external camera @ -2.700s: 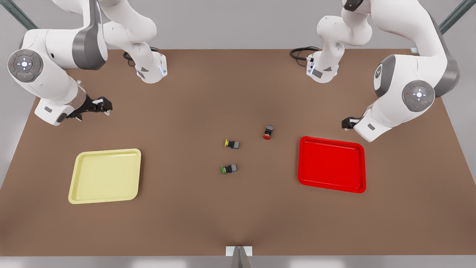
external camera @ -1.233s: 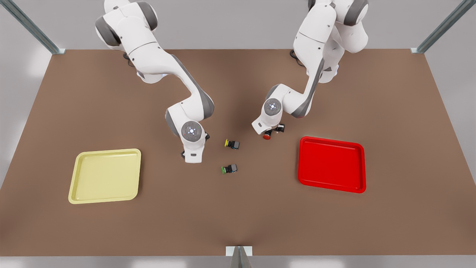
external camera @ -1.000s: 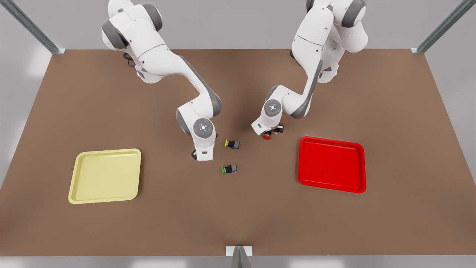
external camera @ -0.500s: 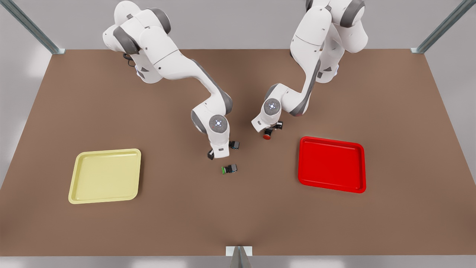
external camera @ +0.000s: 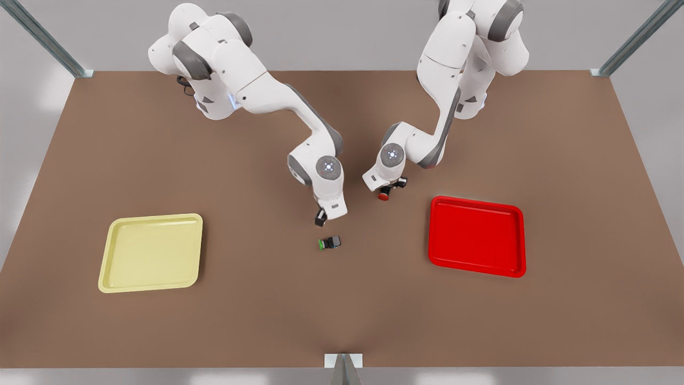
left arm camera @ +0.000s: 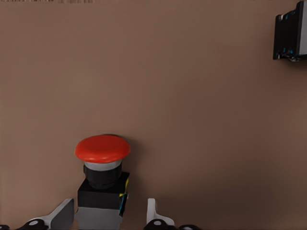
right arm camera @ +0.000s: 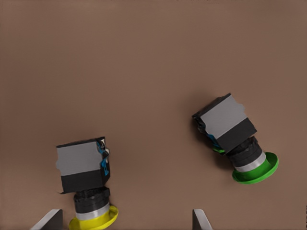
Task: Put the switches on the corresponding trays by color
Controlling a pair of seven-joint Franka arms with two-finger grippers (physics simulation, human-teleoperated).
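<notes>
Your right gripper point(external camera: 326, 216) has swung in over the yellow switch point(right arm camera: 86, 184), fingers spread wide; green switch point(external camera: 329, 243) just beside. Your left gripper point(left arm camera: 110, 218) straddles the red switch point(left arm camera: 102, 179), open, on the table point(external camera: 214, 321). Both trays point(external camera: 151, 252) point(external camera: 476, 236) lie well apart.

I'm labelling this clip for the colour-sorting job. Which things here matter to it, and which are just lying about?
Part of the job: red switch, between the open left gripper fingers; yellow switch, between the open right gripper fingers; yellow tray; red tray.
Lying about: green switch; table.
</notes>
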